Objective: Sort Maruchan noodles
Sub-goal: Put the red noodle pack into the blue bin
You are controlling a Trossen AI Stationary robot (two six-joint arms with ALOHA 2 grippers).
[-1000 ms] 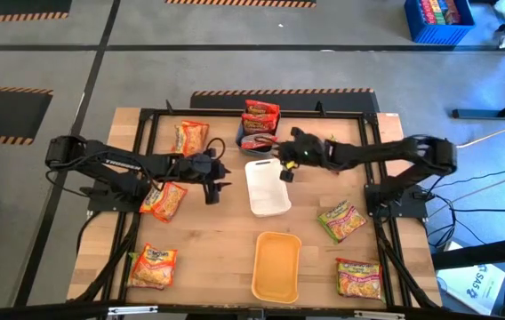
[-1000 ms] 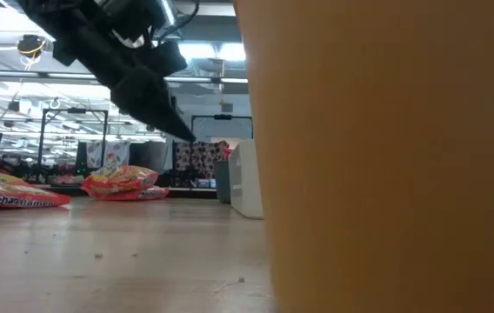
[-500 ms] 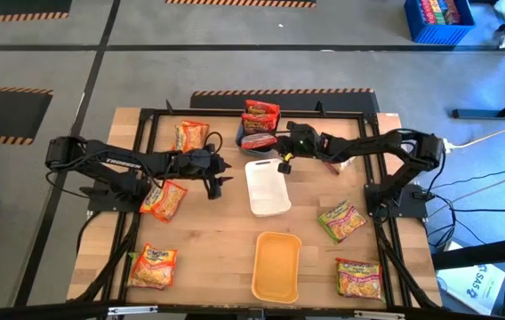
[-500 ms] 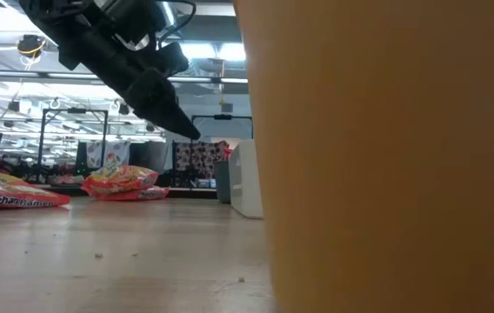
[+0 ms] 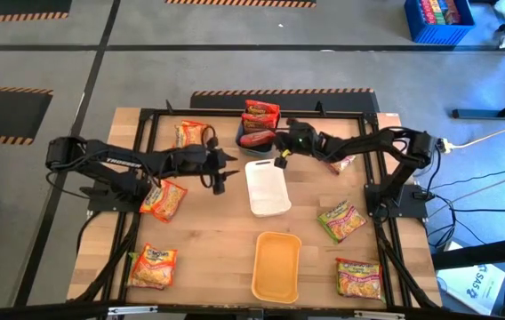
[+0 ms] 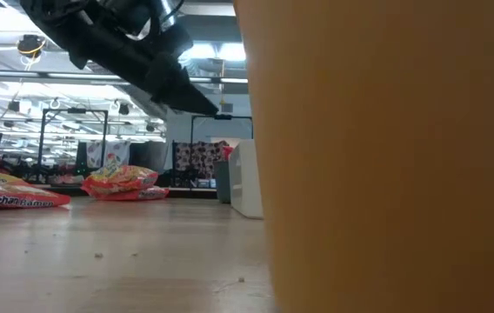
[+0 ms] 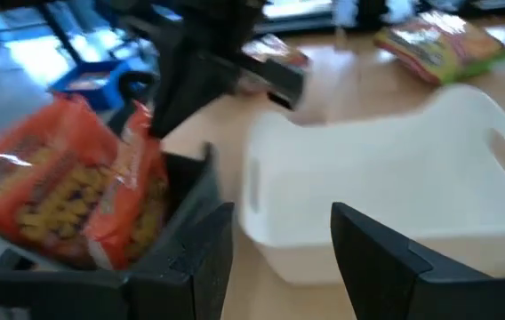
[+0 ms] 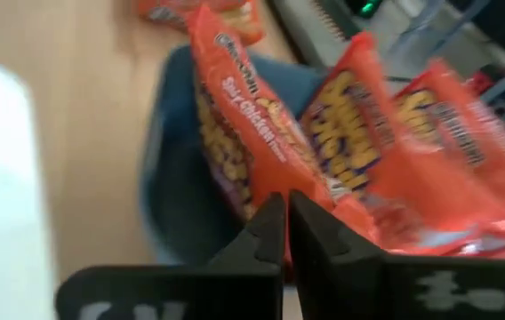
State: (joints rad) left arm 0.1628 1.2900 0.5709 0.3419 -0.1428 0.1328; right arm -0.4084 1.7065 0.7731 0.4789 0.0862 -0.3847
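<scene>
Several red Maruchan noodle packets (image 5: 258, 124) stand in a blue-grey tray (image 8: 168, 169) at the table's far middle. Next to it lies a white tray (image 5: 268, 187). My right gripper (image 5: 281, 160) is shut and hovers at the white tray's far edge, pointing at the red packets (image 8: 324, 133). My left gripper (image 5: 220, 176) hangs open above the wood left of the white tray (image 7: 386, 187), with nothing between its fingers. Orange packets (image 5: 190, 133) (image 5: 164, 200) (image 5: 153, 265) lie on the left, green ones (image 5: 341, 220) (image 5: 359, 277) on the right. My right gripper's shut fingertips (image 8: 275, 218) stand right before the lower edge of the red packets (image 8: 261, 178), coming in slanting down from the table's right. Whether they touch a packet, I cannot tell.
An orange-yellow tray (image 5: 276, 265) sits near the front edge and fills the right of the low view (image 6: 386, 156). One more packet (image 5: 341, 164) lies under the right arm. A black frame (image 5: 146, 120) borders the wooden table. Bare wood lies between the left packets and the trays.
My right gripper has moved from over the white tray toward the far left, to the blue-grey tray with the red packets, and has sunk a little. My left gripper has tipped up from pointing steeply down toward level, staying open.
</scene>
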